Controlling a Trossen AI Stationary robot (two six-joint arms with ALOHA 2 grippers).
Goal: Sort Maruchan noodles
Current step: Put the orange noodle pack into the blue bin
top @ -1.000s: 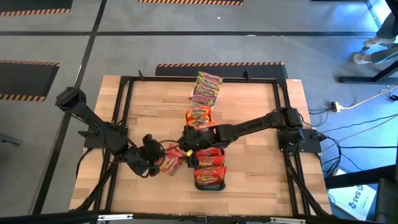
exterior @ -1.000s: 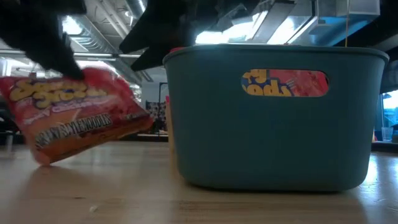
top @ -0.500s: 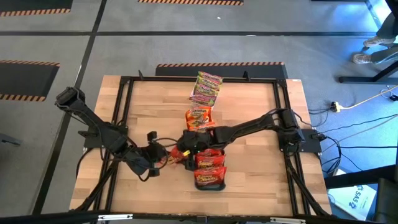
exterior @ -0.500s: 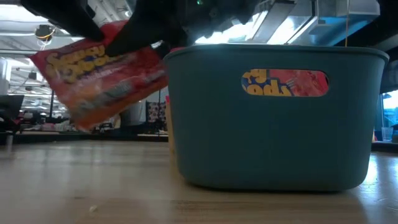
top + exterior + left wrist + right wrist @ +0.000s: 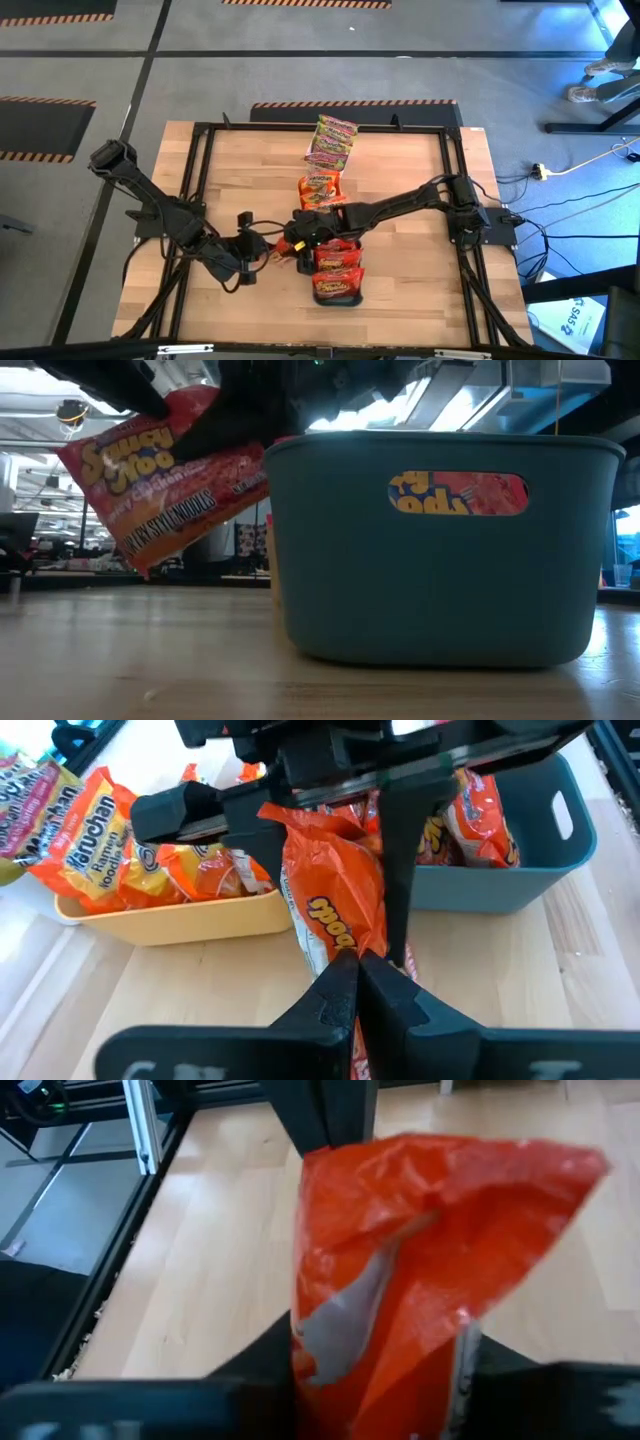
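Observation:
A red-orange Saucy Noodles packet (image 5: 335, 890) hangs above the table between both grippers, left of the teal tray (image 5: 337, 285). My left gripper (image 5: 358, 970) is shut on the end nearer the table's left edge. My right gripper (image 5: 292, 238) reaches in from the right, its fingers closed on the packet's other part (image 5: 400, 1260). In the low view the packet (image 5: 165, 475) is tilted and clear of the wood. Other red packets (image 5: 337, 265) lie in the teal tray. My left gripper pinches the packet's near end (image 5: 345, 935) between its two fingers, coming in slanted downward from the table's left. The packet is lifted clear and tilted. My right gripper has the packet's far part (image 5: 335, 830) between its two fingers (image 5: 400, 860), coming from the table's right. The plastic is bunched and creased there.
An orange tray (image 5: 170, 915) holds orange packets beyond the teal tray (image 5: 500, 885). Green-pink packets (image 5: 332, 140) lie toward the far edge. Black frame rails (image 5: 200, 180) run around the tabletop. Bare wood lies left and right of the row of trays.
My left gripper has lifted the packet off the table and carried it toward the table's right, toward the teal tray. The packet, which rested tilted on the wood, now hangs clear. My right gripper has stayed about in place and closed on the packet.

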